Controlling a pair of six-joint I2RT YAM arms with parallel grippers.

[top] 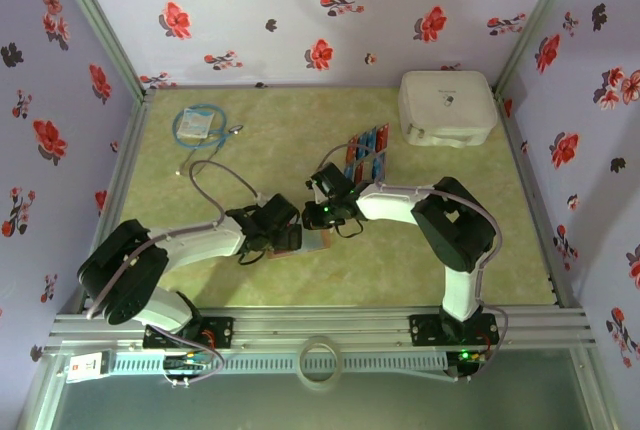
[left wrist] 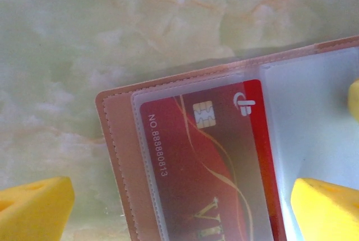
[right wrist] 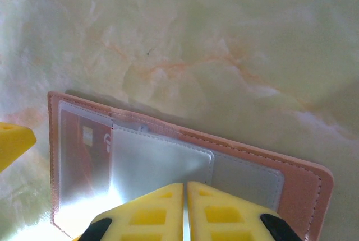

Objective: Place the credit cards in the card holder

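Note:
The reddish-brown card holder (top: pixel 312 241) lies open on the table between both arms. A red credit card (left wrist: pixel 207 157) with a gold chip sits inside its left clear pocket, and the red card (right wrist: pixel 84 151) also appears in the right wrist view. My left gripper (left wrist: pixel 179 213) hangs open right above that pocket, its yellow fingers (left wrist: pixel 36 207) wide apart. My right gripper (right wrist: pixel 185 207) is shut on a clear pocket leaf (right wrist: pixel 157 162) of the card holder (right wrist: pixel 303 179). More red and blue credit cards (top: pixel 365 152) lie in a row further back.
A big white box (top: pixel 447 107) stands at the back right. A coiled blue cable (top: pixel 200 125) lies at the back left. Flowered walls close the table on three sides.

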